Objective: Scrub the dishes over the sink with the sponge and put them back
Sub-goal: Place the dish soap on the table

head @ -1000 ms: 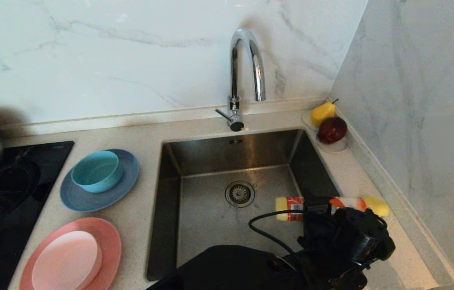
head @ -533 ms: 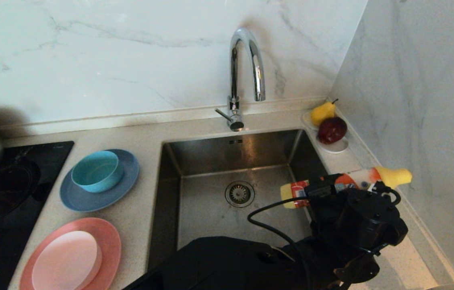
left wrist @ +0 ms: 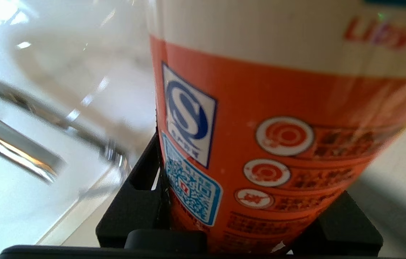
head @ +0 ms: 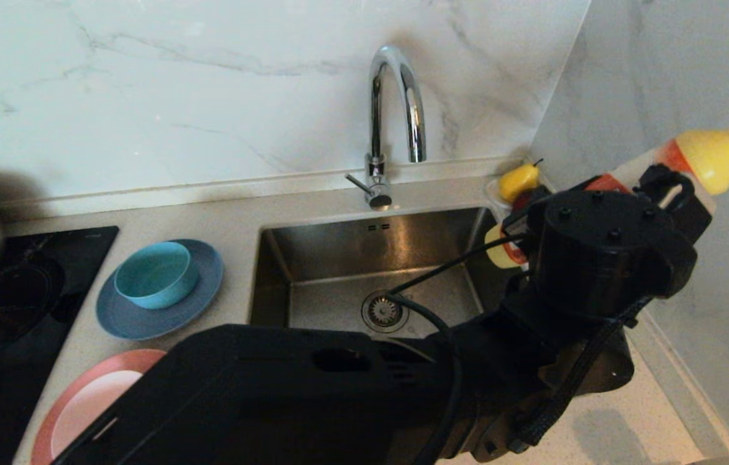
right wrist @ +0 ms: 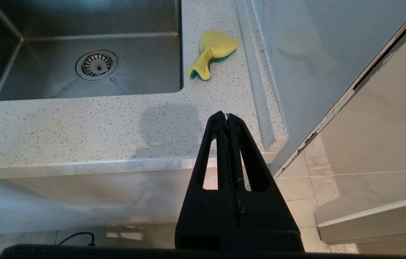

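Left gripper (head: pixel 603 194) clamped on yellow-capped orange detergent bottle (head: pixel 720 155); seemingly above steel sink (head: pixel 371 252). Only right wrist view: pinched yellow sponge (right wrist: pixel 212 52); right gripper (right wrist: pixel 227 117) fully closed, empty.

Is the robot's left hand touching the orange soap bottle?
Touching. The left wrist view shows the left gripper with its black fingers pressed against both sides of the detergent bottle, holding it.

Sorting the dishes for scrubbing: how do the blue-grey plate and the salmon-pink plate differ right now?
The blue-grey plate is in full view; the salmon-pink plate is partly hidden behind the left arm. The blue-grey plate carries a deep teal bowl; the salmon-pink plate carries a shallow pale pink dish. Both sit on the counter, left of the sink.
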